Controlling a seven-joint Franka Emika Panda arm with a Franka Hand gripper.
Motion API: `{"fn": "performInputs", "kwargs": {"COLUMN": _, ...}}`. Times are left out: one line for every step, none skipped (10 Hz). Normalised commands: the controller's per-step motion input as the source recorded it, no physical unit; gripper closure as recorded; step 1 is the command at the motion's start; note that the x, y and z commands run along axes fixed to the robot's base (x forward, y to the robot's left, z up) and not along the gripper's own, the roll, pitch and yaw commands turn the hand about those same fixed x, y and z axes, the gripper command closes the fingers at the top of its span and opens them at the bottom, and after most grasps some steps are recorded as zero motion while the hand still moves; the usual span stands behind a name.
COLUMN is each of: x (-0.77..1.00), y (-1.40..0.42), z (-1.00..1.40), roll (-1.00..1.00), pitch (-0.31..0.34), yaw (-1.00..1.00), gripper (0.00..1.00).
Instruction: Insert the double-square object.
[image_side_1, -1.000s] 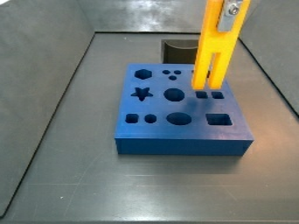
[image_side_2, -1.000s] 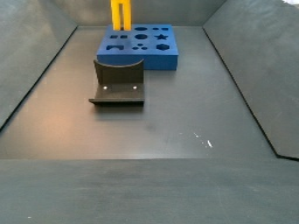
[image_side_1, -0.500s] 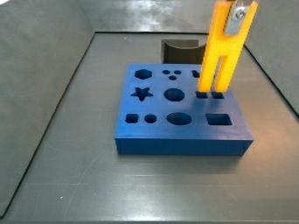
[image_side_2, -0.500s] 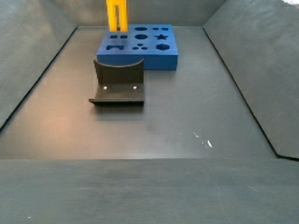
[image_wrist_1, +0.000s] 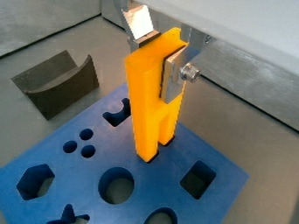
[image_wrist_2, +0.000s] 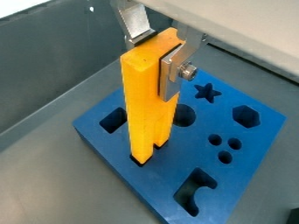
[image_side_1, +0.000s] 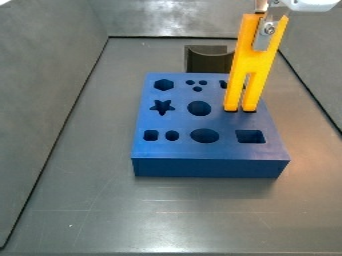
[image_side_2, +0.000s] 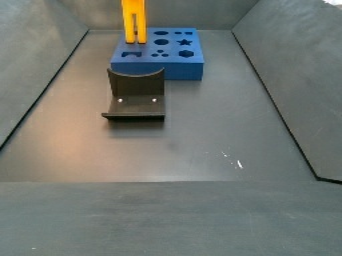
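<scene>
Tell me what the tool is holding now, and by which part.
The tool grips the tall bright-yellow plastic double-square piece near its joined top end; its two legs reach down into the blue block.

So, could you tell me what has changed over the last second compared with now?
The gripper, still shut on the double-square object, has lowered it; its two bars now reach down to the blue block at the paired square holes. The blue block and the dark grey curved piece have not moved.

No readable text, labels, brands, numbers or signs appear in any view
</scene>
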Motion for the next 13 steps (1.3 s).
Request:
{"fn": "performInputs", "kwargs": {"x": 0.14, "y": 0.0, "z": -0.16, "roll": 0.03, "pitch": -0.01, "yaw": 0.0, "gripper": 1.0}}
{"fn": "performInputs", "kwargs": {"x": 0.12, "y": 0.0, "z": -0.17, "roll": 0.02, "pitch": -0.029, "yaw": 0.0, "gripper": 1.0}}
{"fn": "performInputs", "kwargs": {"x": 0.01, "y": 0.0, "z": -0.2, "roll": 0.04, "pitch": -0.037, "yaw": 0.0, "gripper": 1.0}}
{"fn": "performInputs", "kwargs": {"x": 0.0, "y": -0.05, "z": -0.15, "roll": 0.05, "pitch": -0.036, "yaw": 0.0, "gripper": 1.0}}
{"fn": "performInputs", "kwargs": {"x": 0.0, "y": -0.05, "z": -0.13, "roll": 0.05, "pitch": -0.03, "yaw": 0.0, "gripper": 1.0}}
{"fn": "performInputs", "kwargs": {"x": 0.0, "y": -0.02, "z": -0.12, "roll": 0.06, "pitch": -0.031, "yaw": 0.0, "gripper": 1.0}}
{"fn": "performInputs", "kwargs": {"x": 0.0, "y": 0.0, "z": -0.15, "roll": 0.04, "pitch": -0.02, "yaw": 0.0, "gripper": 1.0}}
{"fn": "performInputs", "kwargs": {"x": 0.0, "y": -0.02, "z": -0.01, "roll": 0.0, "pitch": 0.0, "yaw": 0.0, "gripper": 1.0}}
{"fn": "performInputs", "kwargs": {"x": 0.01, "y": 0.0, "z": -0.41, "roll": 0.0, "pitch": -0.003, "yaw": 0.0, "gripper": 1.0}}
{"fn": "performInputs", "kwargs": {"x": 0.04, "y": 0.0, "z": -0.61, "roll": 0.1, "pitch": -0.04, "yaw": 0.0, "gripper": 1.0}}
{"fn": "performInputs", "kwargs": {"x": 0.03, "y": 0.0, "z": -0.62, "roll": 0.12, "pitch": -0.051, "yaw": -0.01, "gripper": 1.0}}
{"fn": "performInputs", "kwargs": {"x": 0.06, "y": 0.0, "z": -0.65, "roll": 0.13, "pitch": -0.051, "yaw": -0.02, "gripper": 1.0}}
{"fn": "performInputs", "kwargs": {"x": 0.05, "y": -0.01, "z": -0.65, "roll": 0.15, "pitch": -0.051, "yaw": -0.01, "gripper": 1.0}}
